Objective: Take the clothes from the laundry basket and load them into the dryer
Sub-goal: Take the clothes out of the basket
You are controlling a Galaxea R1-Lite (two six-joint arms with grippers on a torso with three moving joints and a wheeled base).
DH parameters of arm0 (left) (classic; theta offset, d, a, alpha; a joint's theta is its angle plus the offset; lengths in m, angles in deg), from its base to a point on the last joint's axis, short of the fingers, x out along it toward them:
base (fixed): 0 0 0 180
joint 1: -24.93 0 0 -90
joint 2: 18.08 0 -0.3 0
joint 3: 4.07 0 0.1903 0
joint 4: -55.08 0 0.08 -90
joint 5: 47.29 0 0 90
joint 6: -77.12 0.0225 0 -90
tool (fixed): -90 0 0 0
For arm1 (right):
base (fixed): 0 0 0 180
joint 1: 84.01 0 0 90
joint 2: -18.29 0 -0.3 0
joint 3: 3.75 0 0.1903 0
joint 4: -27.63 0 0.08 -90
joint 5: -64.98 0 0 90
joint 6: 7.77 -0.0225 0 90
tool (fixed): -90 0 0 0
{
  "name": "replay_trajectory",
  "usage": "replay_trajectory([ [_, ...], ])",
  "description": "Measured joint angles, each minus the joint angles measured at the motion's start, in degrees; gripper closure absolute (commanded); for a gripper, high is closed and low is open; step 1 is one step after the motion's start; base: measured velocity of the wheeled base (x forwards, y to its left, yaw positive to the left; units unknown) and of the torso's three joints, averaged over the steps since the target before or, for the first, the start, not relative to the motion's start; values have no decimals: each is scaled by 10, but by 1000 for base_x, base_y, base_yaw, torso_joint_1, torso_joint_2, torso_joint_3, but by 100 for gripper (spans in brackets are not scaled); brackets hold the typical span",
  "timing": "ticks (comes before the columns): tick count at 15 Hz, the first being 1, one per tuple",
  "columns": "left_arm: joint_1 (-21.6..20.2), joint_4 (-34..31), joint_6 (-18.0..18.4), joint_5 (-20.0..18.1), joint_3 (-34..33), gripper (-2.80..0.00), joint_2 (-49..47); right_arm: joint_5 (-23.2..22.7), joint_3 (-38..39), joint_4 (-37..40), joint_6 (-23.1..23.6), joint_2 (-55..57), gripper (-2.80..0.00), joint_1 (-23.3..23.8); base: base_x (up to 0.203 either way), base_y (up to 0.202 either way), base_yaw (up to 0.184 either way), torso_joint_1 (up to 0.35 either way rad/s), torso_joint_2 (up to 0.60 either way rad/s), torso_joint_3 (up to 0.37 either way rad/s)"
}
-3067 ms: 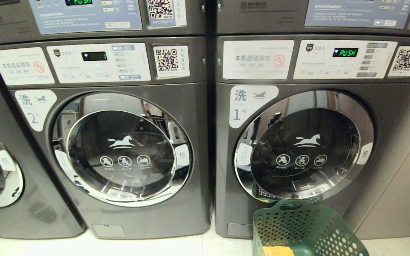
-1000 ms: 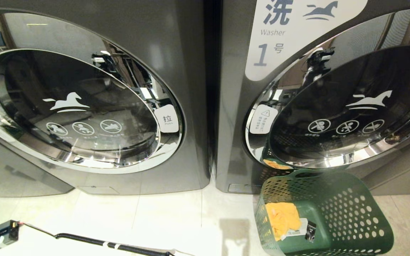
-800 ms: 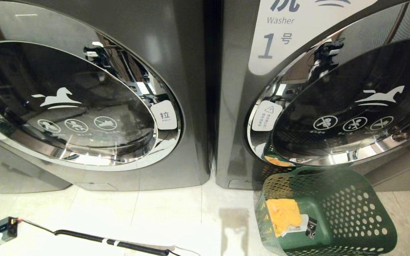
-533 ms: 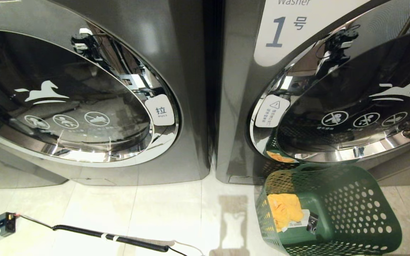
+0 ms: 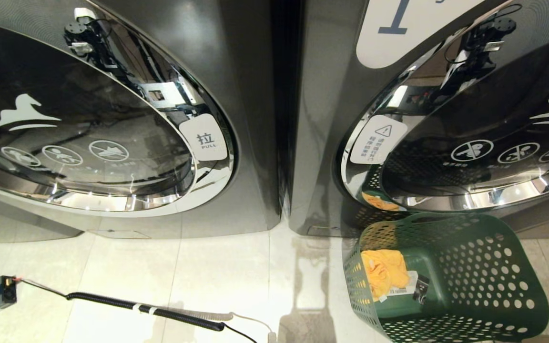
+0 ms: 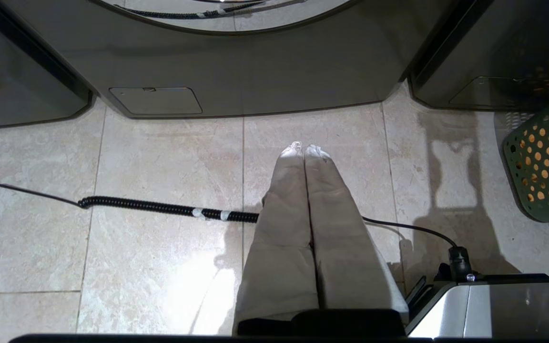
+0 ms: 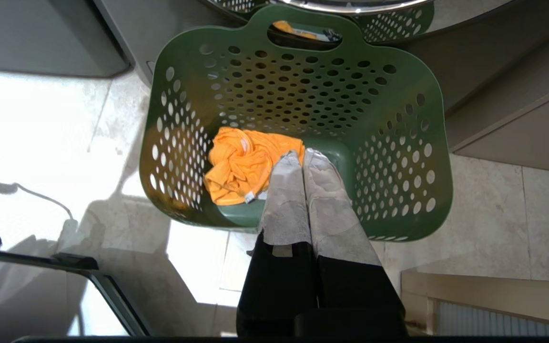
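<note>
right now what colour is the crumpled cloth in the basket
Orange crumpled cloth, clearest in the right wrist view.

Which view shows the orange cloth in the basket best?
The right wrist view: it looks straight down into the basket, so the whole crumpled cloth shows. The head view shows the cloth smaller, through the basket's open top. The left wrist view catches only the basket's edge.

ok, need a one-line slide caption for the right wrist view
Right gripper, shut and empty, hangs over the green laundry basket holding one orange garment, in front of the closed washer door.
</note>
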Motion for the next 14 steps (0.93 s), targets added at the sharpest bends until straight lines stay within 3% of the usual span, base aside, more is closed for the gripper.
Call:
replay_trajectory([
  [2, 0, 0, 2, 0, 0, 0, 0, -2, -33, 14, 25, 11, 0, 0, 0, 0, 0, 0, 0, 0],
  [5, 0, 0, -2, 0, 0, 0, 0, -4, -134, 46, 10, 103, 0, 1, 0, 0, 0, 0, 0, 0],
  [10, 0, 0, -5, 0, 0, 0, 0, -6, -213, 65, -63, 441, 0, 0, 0, 0, 0, 0, 0, 0],
  [14, 0, 0, -5, 0, 0, 0, 0, -6, -224, -22, -149, 673, 0, -2, 0, 0, 0, 0, 0, 0],
])
